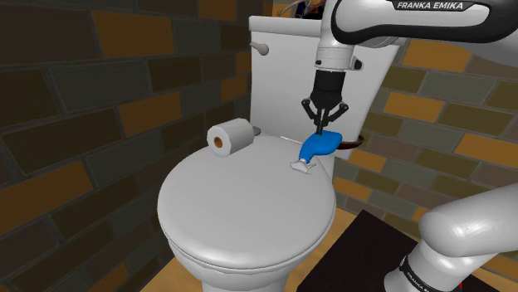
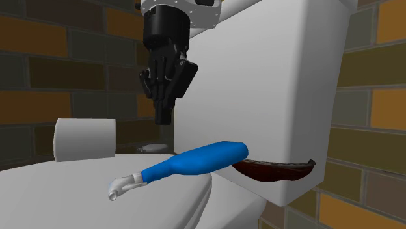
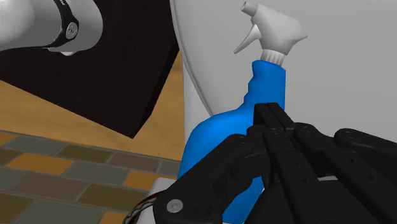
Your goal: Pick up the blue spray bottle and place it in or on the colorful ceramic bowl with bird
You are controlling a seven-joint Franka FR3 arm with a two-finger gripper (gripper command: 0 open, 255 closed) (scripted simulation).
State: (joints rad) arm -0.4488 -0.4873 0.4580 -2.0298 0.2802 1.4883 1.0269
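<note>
The black fingers (image 2: 164, 107) are pressed together and point down just above the blue bottle (image 2: 195, 161), not touching it. The bottle lies on its side at the rear edge of the toilet lid (image 1: 241, 207). Its white nozzle is over the lid and its base points toward a dark brown bowl (image 2: 276, 173) by the tank's (image 2: 273, 78) lower corner. A paper roll (image 1: 231, 137) sits at the lid's rear, apart from the bottle.

I see the gripper (image 2: 163, 116) at eleven o'clock of the lying blue spray bottle (image 2: 195, 161), and the dark brown bowl (image 2: 276, 172) at its three.
</note>
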